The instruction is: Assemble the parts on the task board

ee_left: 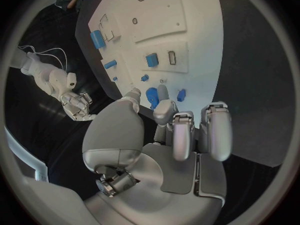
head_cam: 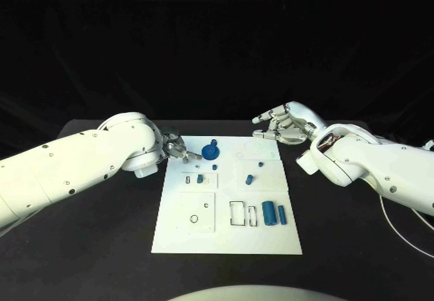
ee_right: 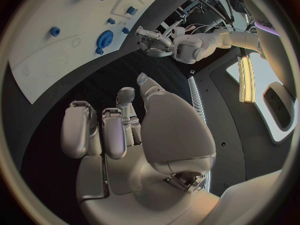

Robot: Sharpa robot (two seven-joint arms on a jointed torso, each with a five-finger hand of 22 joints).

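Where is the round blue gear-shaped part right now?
In the head view, the blue gear lies near the far edge of the task board, on its left half, just beside the fingertips of the left hand, whose fingers are only slightly open.

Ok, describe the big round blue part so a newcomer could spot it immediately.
Start at the white task board mid-table and go to its far edge, near the left hand. The gear-like blue disc lies there, the only wide round piece; the other blue parts are small pegs or cylinders.
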